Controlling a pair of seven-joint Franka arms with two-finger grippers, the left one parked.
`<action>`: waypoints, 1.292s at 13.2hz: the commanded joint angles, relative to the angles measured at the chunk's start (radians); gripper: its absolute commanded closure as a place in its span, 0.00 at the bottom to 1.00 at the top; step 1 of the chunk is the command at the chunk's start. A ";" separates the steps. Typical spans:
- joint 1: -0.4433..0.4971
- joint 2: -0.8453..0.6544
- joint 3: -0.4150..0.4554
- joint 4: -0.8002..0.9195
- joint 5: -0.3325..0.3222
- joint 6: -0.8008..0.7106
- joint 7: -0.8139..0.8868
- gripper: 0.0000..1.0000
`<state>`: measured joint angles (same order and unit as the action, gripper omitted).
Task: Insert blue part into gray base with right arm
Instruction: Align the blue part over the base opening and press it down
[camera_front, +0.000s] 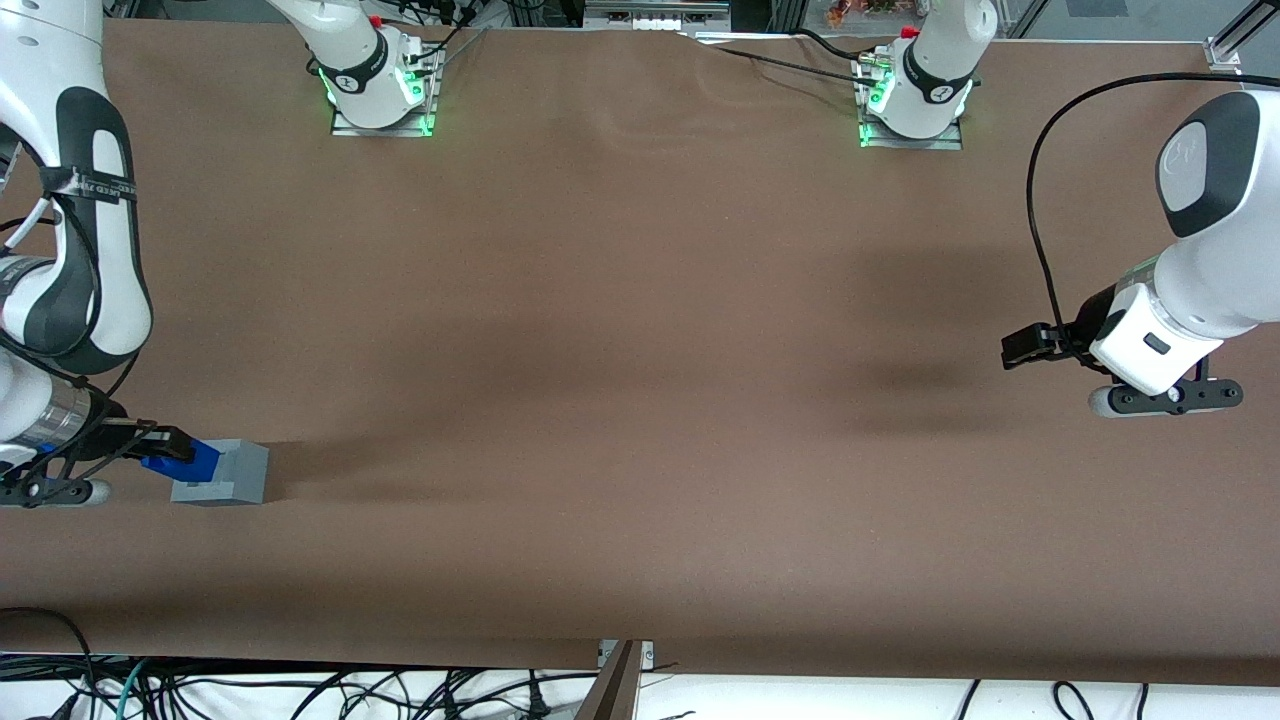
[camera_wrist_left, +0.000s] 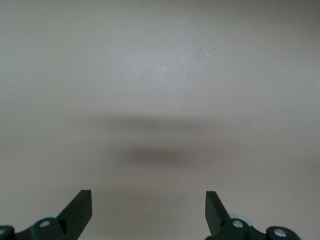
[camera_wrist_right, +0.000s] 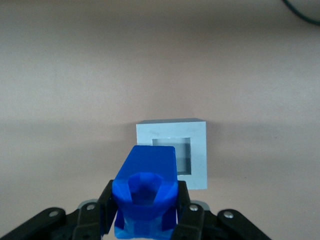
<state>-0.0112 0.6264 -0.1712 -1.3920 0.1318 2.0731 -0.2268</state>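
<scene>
The gray base (camera_front: 224, 473) sits on the brown table toward the working arm's end, near the front camera. Its square recess shows in the right wrist view (camera_wrist_right: 175, 152). My right gripper (camera_front: 168, 447) is shut on the blue part (camera_front: 185, 461), which it holds well above the base. In the right wrist view the gripper (camera_wrist_right: 145, 207) clamps the blue part (camera_wrist_right: 146, 192) between both fingers, and the part's end overlaps the near edge of the base. The right arm (camera_front: 60, 260) reaches in from the table's end.
The brown table (camera_front: 640, 400) stretches wide between the two arm mounts (camera_front: 380, 95). Loose cables (camera_front: 300, 690) lie along the edge nearest the front camera. The parked arm (camera_front: 1190, 290) hangs over its own end of the table.
</scene>
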 joint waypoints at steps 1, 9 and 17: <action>-0.022 0.022 0.010 0.005 0.014 -0.008 -0.068 0.73; -0.056 0.050 0.010 0.005 0.015 -0.001 -0.184 0.73; -0.056 0.078 0.021 0.007 0.015 0.042 -0.209 0.73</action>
<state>-0.0557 0.6735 -0.1683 -1.3922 0.1339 2.0802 -0.4124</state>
